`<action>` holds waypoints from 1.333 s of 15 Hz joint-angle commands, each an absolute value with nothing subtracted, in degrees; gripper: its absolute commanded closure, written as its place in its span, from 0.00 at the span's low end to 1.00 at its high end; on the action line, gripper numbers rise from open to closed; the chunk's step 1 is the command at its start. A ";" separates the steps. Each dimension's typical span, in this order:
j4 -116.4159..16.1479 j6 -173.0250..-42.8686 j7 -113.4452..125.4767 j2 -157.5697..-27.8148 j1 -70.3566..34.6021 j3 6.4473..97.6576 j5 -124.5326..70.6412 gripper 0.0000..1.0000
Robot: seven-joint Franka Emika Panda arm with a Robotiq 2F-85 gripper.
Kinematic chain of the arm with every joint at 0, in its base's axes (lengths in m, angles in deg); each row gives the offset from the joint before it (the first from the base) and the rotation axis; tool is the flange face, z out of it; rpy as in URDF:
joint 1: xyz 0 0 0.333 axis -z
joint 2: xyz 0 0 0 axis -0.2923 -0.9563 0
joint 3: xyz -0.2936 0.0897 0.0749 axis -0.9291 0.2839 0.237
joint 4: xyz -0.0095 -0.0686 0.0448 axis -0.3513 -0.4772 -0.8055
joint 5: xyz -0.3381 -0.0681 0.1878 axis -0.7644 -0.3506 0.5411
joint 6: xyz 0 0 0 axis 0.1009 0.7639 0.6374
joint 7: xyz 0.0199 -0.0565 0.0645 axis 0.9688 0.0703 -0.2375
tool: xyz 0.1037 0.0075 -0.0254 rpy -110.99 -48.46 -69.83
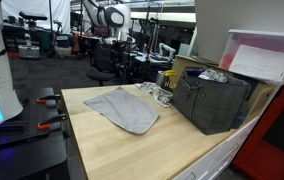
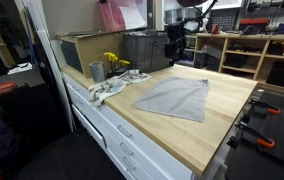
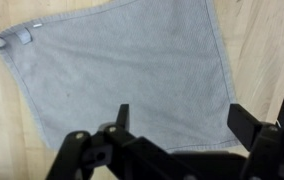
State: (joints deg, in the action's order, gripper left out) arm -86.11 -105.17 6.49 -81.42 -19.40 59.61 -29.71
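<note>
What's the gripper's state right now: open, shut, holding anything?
Gripper: open, holding nothing, hovering above the gray cloth that lies flat on the table.

I saw a matt grey woven cloth (image 3: 122, 70), a smooth pale wood worktop (image 1: 132, 150), a dull dark fabric-looking bin (image 1: 214, 105)

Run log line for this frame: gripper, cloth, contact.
gripper: open, raised off the cloth | grey cloth: spread flat on wooden table | held: nothing
</note>
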 commanded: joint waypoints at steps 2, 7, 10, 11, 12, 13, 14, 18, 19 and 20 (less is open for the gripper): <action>-77.60 -104.19 9.52 -90.84 -22.10 59.54 -33.07 0.00; -67.48 -102.84 12.77 -100.15 -26.44 59.15 -36.54 0.00; -60.25 -102.45 14.44 -106.48 -28.80 58.51 -37.30 0.00; -57.86 -102.39 14.80 -108.68 -29.41 58.33 -37.13 0.00; -55.77 -102.28 15.35 -110.61 -30.07 58.02 -37.02 0.00; -53.41 -102.26 15.73 -113.14 -30.68 57.63 -37.02 0.00; -51.47 -102.12 16.47 -115.13 -31.28 57.18 -37.00 0.00; -44.14 -101.34 19.10 -123.46 -32.86 55.34 -35.93 0.00; -42.54 -100.96 19.66 -125.20 -33.12 55.09 -35.55 0.00; -41.05 -100.39 19.76 -126.68 -33.15 55.30 -34.82 0.00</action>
